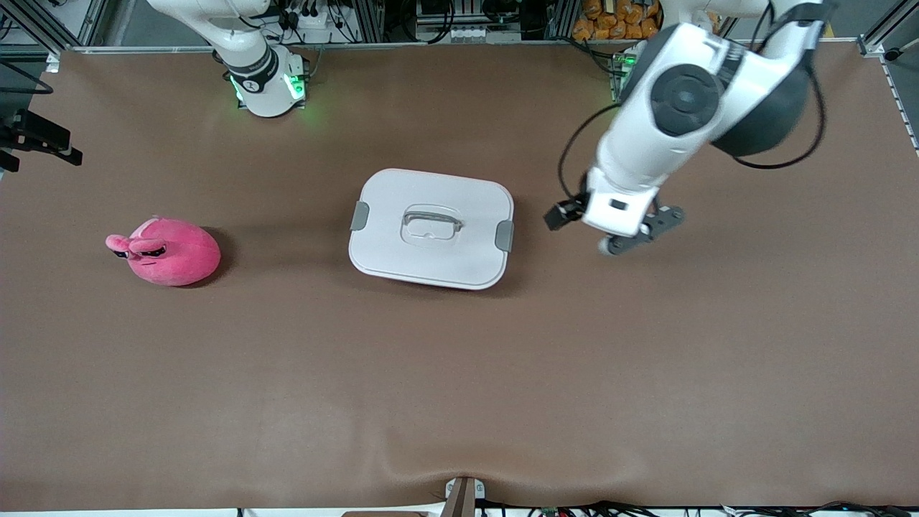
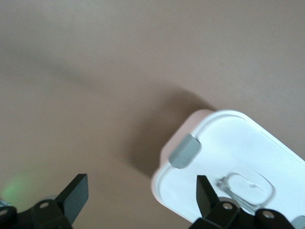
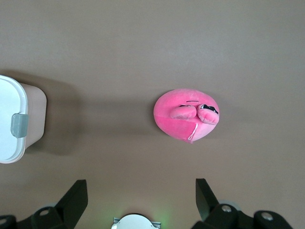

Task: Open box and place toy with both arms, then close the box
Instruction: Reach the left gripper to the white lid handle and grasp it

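The box (image 1: 431, 228) stands mid-table with its white lid on. The lid carries a recessed clear handle (image 1: 429, 224) and a grey clip (image 1: 505, 235) at each end. The pink plush toy (image 1: 169, 251) lies on the mat toward the right arm's end, apart from the box. My left gripper (image 1: 637, 234) hangs open over the mat beside the box's clip end. In the left wrist view it (image 2: 141, 198) is empty, with the box (image 2: 228, 152) and a clip (image 2: 185, 150) close by. My right gripper (image 3: 141, 200) is open and empty, high above the mat. Its view shows the toy (image 3: 186, 114) and the box's end (image 3: 9, 119).
A brown mat (image 1: 459, 373) covers the whole table. The green-lit right arm base (image 1: 269, 79) stands at the table's robot edge. Black equipment (image 1: 36, 140) juts in at the right arm's end. A small bracket (image 1: 463, 495) sits at the front edge.
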